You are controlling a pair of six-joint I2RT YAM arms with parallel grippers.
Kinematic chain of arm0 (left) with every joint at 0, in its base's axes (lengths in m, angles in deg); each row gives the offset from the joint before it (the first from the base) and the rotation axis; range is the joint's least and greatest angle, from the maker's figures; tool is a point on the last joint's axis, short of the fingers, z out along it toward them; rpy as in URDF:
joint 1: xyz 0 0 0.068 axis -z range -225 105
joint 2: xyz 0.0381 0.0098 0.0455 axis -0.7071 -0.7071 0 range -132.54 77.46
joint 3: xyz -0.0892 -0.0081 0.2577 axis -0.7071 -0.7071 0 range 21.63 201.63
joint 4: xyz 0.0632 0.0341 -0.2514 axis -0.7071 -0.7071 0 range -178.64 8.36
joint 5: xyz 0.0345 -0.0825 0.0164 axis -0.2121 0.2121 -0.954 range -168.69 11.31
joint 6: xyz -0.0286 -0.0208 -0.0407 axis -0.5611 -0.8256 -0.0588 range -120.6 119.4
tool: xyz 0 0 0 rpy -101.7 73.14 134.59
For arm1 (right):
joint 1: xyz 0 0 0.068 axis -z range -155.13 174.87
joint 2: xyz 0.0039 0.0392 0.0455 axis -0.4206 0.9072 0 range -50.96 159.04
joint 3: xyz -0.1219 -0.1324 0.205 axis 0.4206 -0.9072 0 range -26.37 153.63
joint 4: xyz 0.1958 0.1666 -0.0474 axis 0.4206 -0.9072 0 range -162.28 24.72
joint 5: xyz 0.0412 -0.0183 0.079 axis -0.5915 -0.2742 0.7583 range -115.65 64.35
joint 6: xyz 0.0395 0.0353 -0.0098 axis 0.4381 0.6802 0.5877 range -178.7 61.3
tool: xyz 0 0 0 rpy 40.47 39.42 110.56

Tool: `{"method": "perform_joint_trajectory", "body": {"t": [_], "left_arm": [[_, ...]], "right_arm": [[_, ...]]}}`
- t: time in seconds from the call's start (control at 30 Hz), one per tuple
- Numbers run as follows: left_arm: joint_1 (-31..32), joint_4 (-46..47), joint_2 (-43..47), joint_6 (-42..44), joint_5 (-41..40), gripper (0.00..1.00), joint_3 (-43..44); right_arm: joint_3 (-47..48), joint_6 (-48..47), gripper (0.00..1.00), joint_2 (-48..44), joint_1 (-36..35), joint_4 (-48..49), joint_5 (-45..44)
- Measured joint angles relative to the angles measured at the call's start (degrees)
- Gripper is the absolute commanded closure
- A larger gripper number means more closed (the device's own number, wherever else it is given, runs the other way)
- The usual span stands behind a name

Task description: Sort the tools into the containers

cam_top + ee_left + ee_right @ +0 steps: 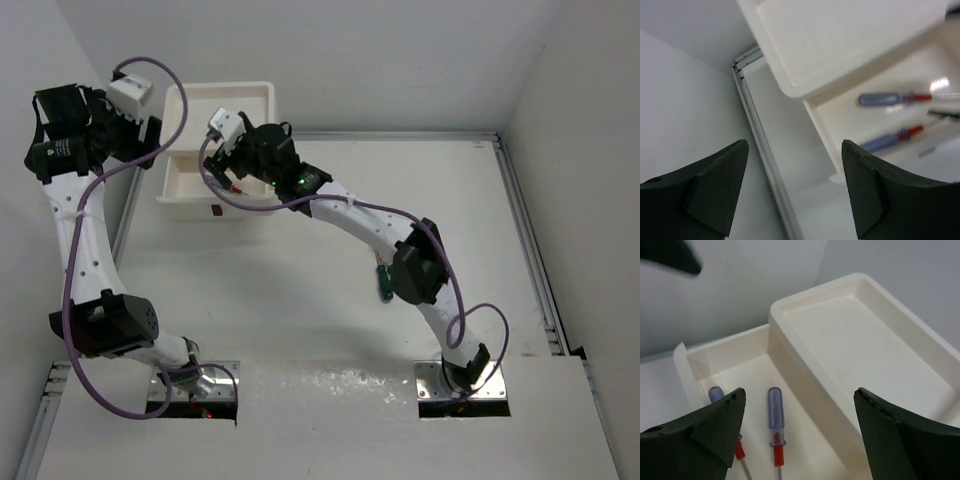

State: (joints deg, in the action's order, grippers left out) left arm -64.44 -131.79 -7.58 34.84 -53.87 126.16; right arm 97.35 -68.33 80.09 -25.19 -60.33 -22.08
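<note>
Right now the right hand (800, 407) hangs over the pulled-out drawer (686, 356) with its fingers spread wide and nothing between them. Two blue-red screwdrivers (775, 412) lie flat on the drawer floor just below, side by side. One is partly hidden behind the hand's left finger. The shallow top tray (865, 340) beside the drawer looks bare. A dark green screwdriver (382, 281) is on the counter (300, 320), tucked against the right arm's elbow link.

The likeliest trouble is there. If the arm swings back low, the elbow may sweep that screwdriver away or roll it out of easy reach. A fingertip could also catch the drawer wall or the tray's rim on the way up and drag the light white unit. The left hand (795, 150) sits close by, so the two arms might clip each other above the drawer.

The right arm stretches far forward and to the left, with its wrist almost level above the drawer. The left arm stands tall at the unit's left side, hand raised, angled towards the drawer, wide and empty.
</note>
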Motion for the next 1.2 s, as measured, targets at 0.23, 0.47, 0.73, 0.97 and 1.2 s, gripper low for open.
{"method": "perform_joint_trajectory", "body": {"t": [0.23,0.47,0.73,0.97,1.2], "left_arm": [[0.2,-18.2,2.7,26.4,6.4,0.21,-2.4],[7.7,-20.5,3.3,31.8,2.3,0.0,-11.0],[14.9,-12.2,3.3,28.9,-6.2,0.0,-19.1],[14.9,-3.8,4.1,26.9,-9.8,0.0,-22.9],[14.9,3.4,4.1,23.9,-12.9,0.0,-28.9]], "right_arm": [[-9.9,10.6,0.06,-16.3,0.8,-2.1,-4.9],[-11.3,28.0,0.16,-19.3,9.0,-4.0,-6.0],[-3.0,45.1,0.16,-3.3,19.9,-3.8,-2.6],[1.9,49.4,0.18,5.5,17.6,-1.0,-1.9],[2.6,52.5,0.23,9.7,16.5,4.1,-0.8]]}}
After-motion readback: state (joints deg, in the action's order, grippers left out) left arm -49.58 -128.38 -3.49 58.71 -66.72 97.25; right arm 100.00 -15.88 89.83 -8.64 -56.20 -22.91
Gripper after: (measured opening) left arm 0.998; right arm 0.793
